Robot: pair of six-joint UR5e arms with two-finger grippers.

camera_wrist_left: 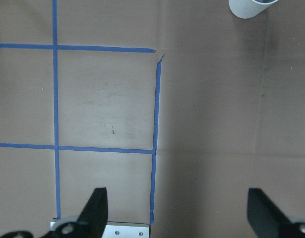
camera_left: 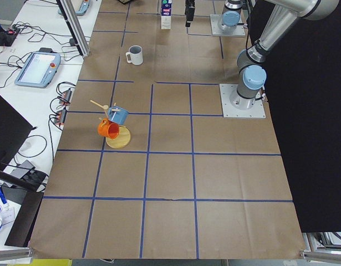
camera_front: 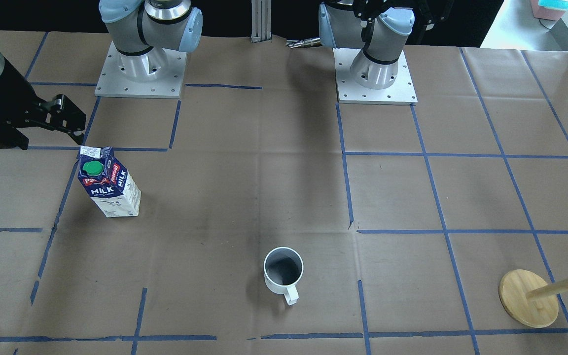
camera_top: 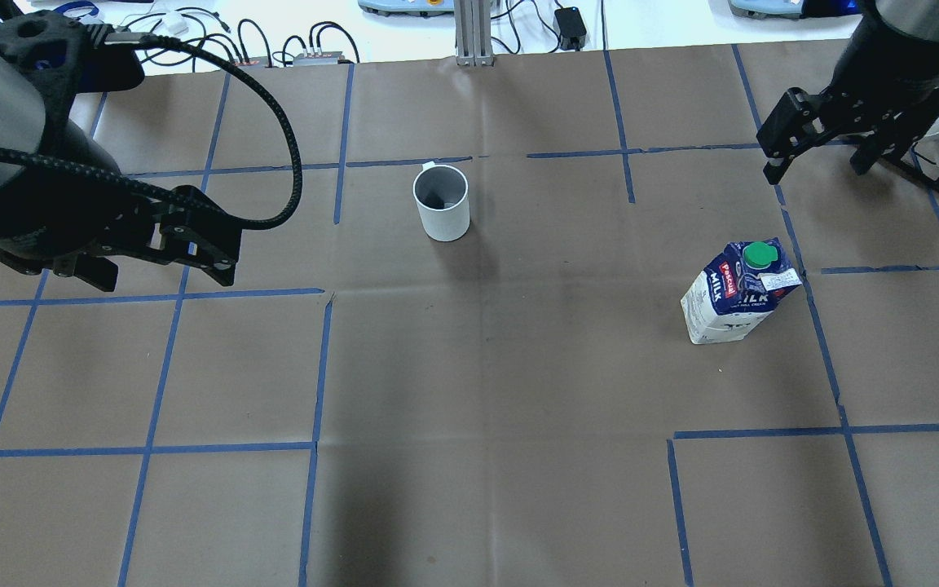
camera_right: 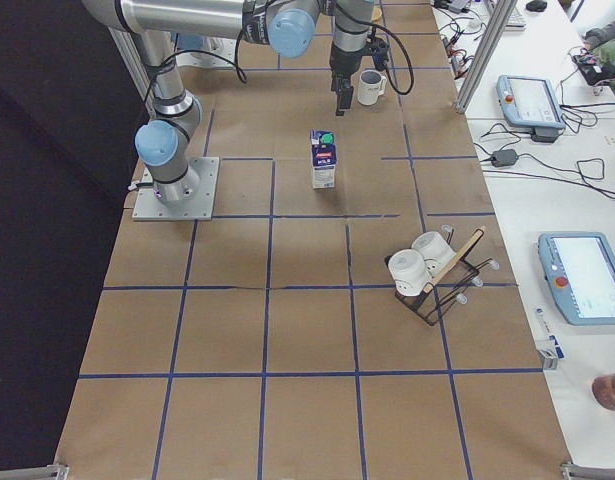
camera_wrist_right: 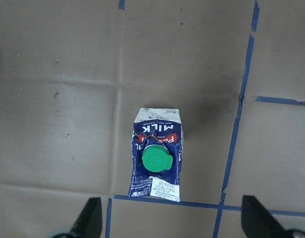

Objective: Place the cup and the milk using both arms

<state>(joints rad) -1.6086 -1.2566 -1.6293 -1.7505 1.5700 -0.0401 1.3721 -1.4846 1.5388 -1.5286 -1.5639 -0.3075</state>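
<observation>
The white cup (camera_top: 441, 204) stands upright on the brown table, handle pointing away from the robot; it also shows in the front view (camera_front: 283, 270). The milk (camera_top: 734, 289) carton stands upright, green cap on top, to the right (camera_front: 109, 182). My left gripper (camera_top: 164, 277) is open and empty, hovering left of the cup; in its wrist view (camera_wrist_left: 177, 213) the cup (camera_wrist_left: 249, 7) is at the top edge. My right gripper (camera_top: 817, 171) is open and empty, hovering beyond the milk; its wrist view (camera_wrist_right: 172, 220) looks straight down on the milk (camera_wrist_right: 156, 153).
A wooden mug tree (camera_front: 528, 298) with a blue and an orange mug stands far on my left side (camera_left: 115, 124). A black rack with white cups (camera_right: 427, 270) stands on my right side. Blue tape lines grid the table.
</observation>
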